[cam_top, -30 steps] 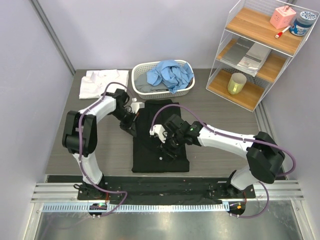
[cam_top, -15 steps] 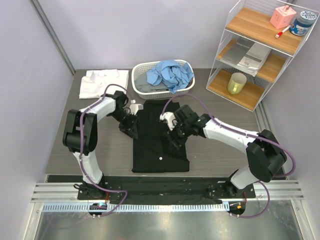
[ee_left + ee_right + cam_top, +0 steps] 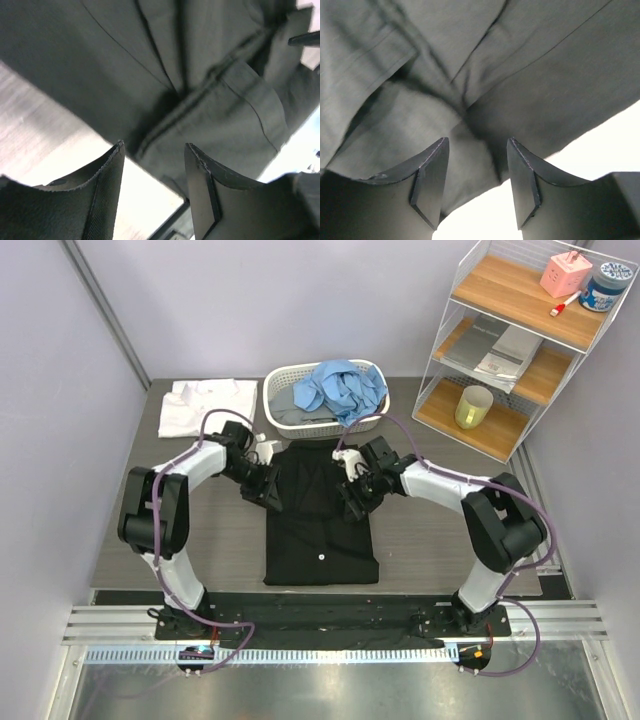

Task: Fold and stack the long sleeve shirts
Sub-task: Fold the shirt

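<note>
The left gripper [image 3: 268,488] stands with its two fingers apart and nothing between them, at the left edge of the large plain black cloth button-up shirt [image 3: 320,535], toward that shirt's far end. The right gripper [image 3: 357,502] is parted and empty too, over the shirt's right side at about the same level. The black shirt lies folded into a long rectangle in the middle of the grey table [image 3: 430,530], between the two arms.

Only the top view shows the rest. A white cloth shirt [image 3: 205,405] lies folded flat at the table's far left corner. A light blue shirt [image 3: 340,388] lies crumpled in the white slatted plastic basket [image 3: 268,400], just beyond the black one.

The wrist views alone show the black cloth close up. There are seams and overlapping folds ahead of each pair of fingers, and the cloth's edge lies against the pale table.

Both wrist views are blurred and washed out at the table. I cannot tell whether the fingertips touch the cloth.
</note>
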`<state>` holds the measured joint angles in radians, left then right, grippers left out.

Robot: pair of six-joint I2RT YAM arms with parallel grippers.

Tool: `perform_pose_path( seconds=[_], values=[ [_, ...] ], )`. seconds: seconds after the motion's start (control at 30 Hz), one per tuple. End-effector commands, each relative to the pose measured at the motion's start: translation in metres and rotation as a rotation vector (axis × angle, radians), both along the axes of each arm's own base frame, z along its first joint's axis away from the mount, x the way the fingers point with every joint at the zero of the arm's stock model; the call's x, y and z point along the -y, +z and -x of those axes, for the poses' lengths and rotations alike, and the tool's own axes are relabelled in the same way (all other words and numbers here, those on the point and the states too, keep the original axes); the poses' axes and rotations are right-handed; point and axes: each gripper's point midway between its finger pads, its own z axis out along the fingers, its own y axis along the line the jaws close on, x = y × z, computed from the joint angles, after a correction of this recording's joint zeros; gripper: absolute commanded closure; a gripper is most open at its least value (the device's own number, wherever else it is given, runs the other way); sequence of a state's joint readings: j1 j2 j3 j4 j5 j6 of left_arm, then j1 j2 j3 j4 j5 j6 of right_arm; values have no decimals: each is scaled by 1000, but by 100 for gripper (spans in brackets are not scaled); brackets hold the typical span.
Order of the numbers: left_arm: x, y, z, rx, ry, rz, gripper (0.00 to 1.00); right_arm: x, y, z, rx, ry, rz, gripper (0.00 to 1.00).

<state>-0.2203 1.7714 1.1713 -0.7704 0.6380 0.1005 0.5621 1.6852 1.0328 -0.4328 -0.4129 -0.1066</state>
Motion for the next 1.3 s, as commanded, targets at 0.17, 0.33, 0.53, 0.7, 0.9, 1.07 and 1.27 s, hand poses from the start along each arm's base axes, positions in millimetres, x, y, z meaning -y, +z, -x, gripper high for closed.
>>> perform_pose_path(
  seconds=[0.17, 0.33, 0.53, 0.7, 0.9, 1.07, 1.27],
  values=[
    [7, -43, -48, -29, 60, -25, 54, 1, -32, -62, 123, -76, 90, 48],
    [11, -30, -62, 3, 46, 4, 57, 5, -14, -82, 139, -88, 67, 48],
    [23, 67, -37, 213, -65, 174, 44, -14, 79, -31, 115, -6, -190, 44],
    [55, 103, 5, 177, -87, 365, 39, -28, 118, 25, -21, 7, -423, 46],
    [107, 81, 40, -19, -34, 490, 46, -55, 117, 71, -320, -32, -653, 59],
    [120, 40, 35, -102, -7, 451, 52, -71, 87, 86, -397, -27, -614, 66],
    [113, -3, 39, -198, 33, 386, 55, -64, 38, 104, -577, -93, -551, 67]
  ],
)
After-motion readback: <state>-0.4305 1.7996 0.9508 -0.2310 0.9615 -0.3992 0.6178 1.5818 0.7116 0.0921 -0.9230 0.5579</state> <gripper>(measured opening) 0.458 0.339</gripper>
